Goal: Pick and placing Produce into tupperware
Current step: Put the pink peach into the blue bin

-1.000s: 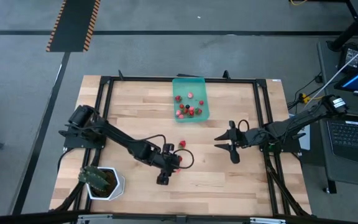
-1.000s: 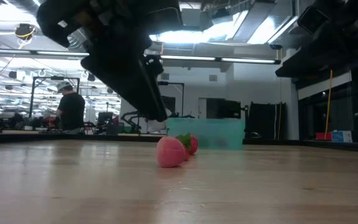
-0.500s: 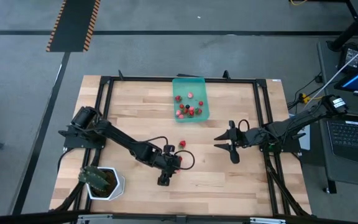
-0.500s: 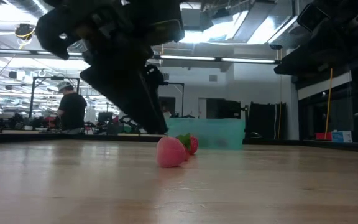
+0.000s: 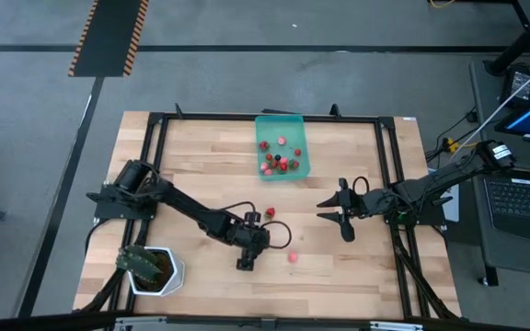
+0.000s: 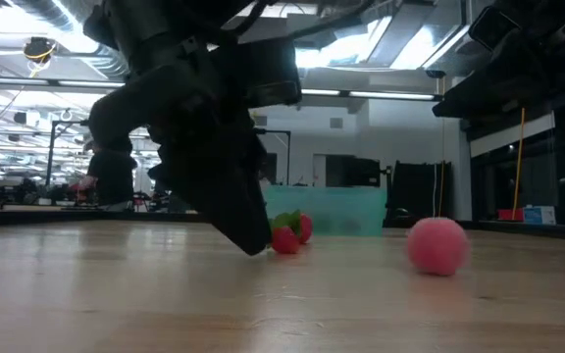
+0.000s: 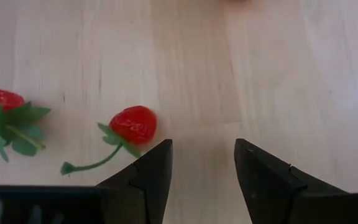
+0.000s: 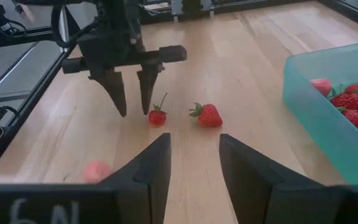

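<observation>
Left gripper [image 5: 249,230] is lowered to the table [image 5: 201,147] near centre, fingers [image 7: 151,171] apart with nothing between them. A small strawberry [image 7: 132,124] with a green stem is seen lying just beside the left finger, not gripped. A second strawberry [image 7: 2,118] with a leafy top is lying near it, at about 12 o'clock of the gripper in the high view. A pink fruit [image 5: 293,257] is seen apart on the bare wood, at roughly 4 o'clock of the left gripper.

The teal container [image 5: 282,145] is placed at the 12 o'clock edge of the table, with several red fruits [image 5: 279,163] inside, gathered toward its near end.

Right gripper [image 5: 331,211] is held above the table at 3 o'clock of centre, fingers [image 8: 148,168] apart, empty.

A white pot with a green plant [image 5: 153,268] is seen at the 7 o'clock corner.
</observation>
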You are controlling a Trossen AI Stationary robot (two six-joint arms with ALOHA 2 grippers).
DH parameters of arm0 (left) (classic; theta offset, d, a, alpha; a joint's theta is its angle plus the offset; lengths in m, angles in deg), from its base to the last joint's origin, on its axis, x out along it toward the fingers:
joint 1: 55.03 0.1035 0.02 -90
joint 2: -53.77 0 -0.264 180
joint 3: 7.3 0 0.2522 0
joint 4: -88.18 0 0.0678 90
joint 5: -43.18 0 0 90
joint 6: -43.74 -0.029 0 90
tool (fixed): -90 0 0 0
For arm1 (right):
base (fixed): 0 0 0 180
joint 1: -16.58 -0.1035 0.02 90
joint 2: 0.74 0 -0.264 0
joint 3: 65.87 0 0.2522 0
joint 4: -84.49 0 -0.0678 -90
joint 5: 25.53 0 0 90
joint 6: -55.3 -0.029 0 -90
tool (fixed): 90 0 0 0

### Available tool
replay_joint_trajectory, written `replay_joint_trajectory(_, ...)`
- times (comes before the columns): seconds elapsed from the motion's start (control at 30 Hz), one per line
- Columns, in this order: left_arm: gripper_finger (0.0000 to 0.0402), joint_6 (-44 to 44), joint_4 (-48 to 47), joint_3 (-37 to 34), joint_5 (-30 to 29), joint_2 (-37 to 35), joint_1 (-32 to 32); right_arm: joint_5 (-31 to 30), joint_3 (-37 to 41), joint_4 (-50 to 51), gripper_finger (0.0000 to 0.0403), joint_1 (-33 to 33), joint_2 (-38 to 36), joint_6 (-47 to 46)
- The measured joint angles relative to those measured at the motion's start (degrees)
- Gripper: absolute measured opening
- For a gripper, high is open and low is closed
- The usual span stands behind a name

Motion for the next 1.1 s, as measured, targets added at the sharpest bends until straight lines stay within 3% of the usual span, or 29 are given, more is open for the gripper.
replay_joint_trajectory(0.3,0.0165,-1.6,0.5,1.0,0.2,-0.6,-0.8,0.4,0.0,0.0,0.0138,0.0,0.0,-4.4)
replay_joint_trajectory(0.47,0.0165,-2.4,-2.1,1.0,-0.2,-0.6,-0.8,7.9,-0.3,0.5,0.0138,-0.5,0.0,-7.4)
replay_joint_trajectory(0.63,0.0165,-2.4,-6.0,1.0,-0.9,-0.6,-0.7,8.5,-3.5,3.1,0.0138,-3.3,1.3,-8.9)
replay_joint_trajectory(0.8,0.0165,-2.4,-7.5,1.0,-4.2,-0.6,-0.6,6.6,-9.9,9.3,0.0138,-5.8,7.3,-7.7)
replay_joint_trajectory(1.1,0.0134,-2.1,-9.7,1.1,-4.6,-0.6,-0.6,5.5,-23.0,22.8,0.0138,-6.7,22.3,-7.3)
